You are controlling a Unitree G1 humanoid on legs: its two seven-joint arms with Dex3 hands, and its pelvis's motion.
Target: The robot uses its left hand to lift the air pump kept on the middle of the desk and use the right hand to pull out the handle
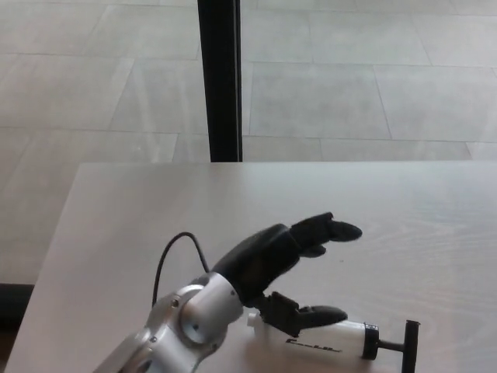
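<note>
We're on the reach step: our left hand (283, 268) hangs open and empty over the pump's (326, 336) white barrel at the desk's (116, 225) near edge, thumb by its nozzle end, so next we lower and close around it.

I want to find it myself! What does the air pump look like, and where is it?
Look at the pale wooden desk and go to its near edge. There the air pump lies on its side under the robot's open left hand. It is a white tube with black writing and a black T-shaped handle at its right end.
</note>
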